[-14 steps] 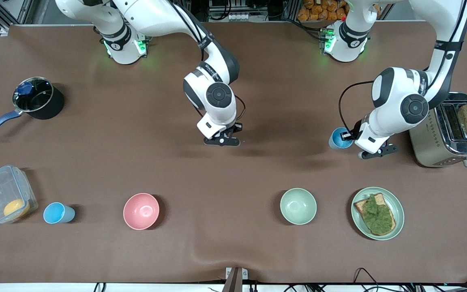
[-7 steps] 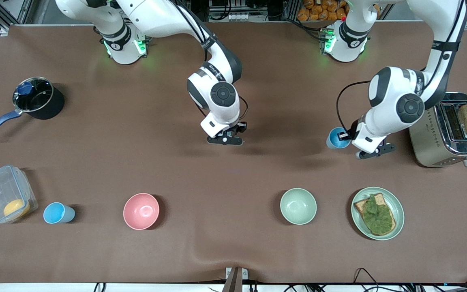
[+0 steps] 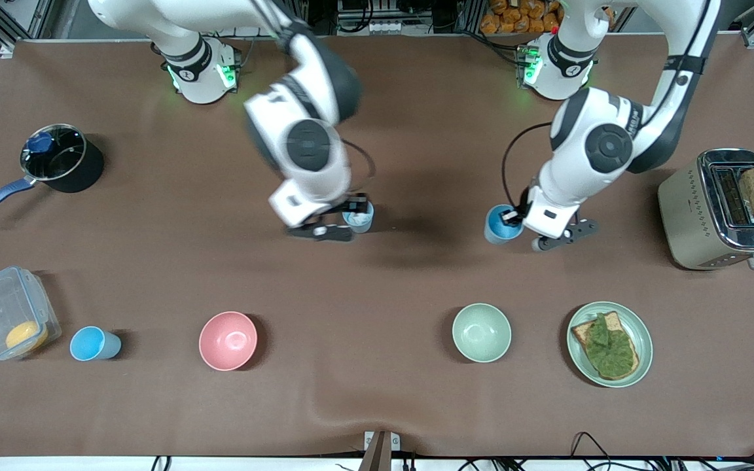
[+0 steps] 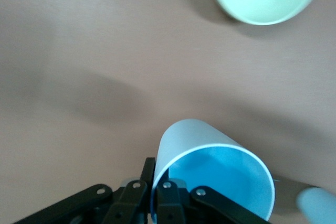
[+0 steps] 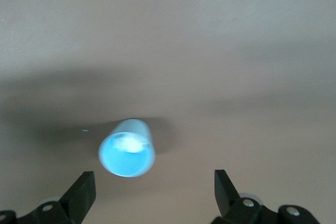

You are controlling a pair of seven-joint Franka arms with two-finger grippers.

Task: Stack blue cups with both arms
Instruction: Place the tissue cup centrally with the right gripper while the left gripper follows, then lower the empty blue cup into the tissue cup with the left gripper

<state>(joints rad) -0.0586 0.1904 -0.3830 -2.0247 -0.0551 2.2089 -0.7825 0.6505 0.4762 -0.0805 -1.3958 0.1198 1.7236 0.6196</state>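
My left gripper (image 3: 514, 218) is shut on the rim of a blue cup (image 3: 499, 226) and holds it upright over the table, between the toaster and the table's middle. In the left wrist view its fingers (image 4: 167, 195) pinch the cup wall (image 4: 210, 174). A paler blue cup (image 3: 359, 217) stands on the table near the middle. My right gripper (image 3: 345, 217) is open over it; in the right wrist view (image 5: 153, 190) the cup (image 5: 127, 148) lies below, toward one finger. A third blue cup (image 3: 93, 344) stands beside the plastic box.
A pink bowl (image 3: 228, 340) and a pale green bowl (image 3: 481, 332) sit nearer the front camera, as does a plate with toast (image 3: 609, 343). A toaster (image 3: 720, 209) is at the left arm's end; a pot (image 3: 61, 158) and a plastic box (image 3: 7, 313) are at the right arm's end.
The left arm carried its blue cup away from the toaster toward the middle. The right arm shifted toward its own end, and the paler cup now shows beside its gripper.
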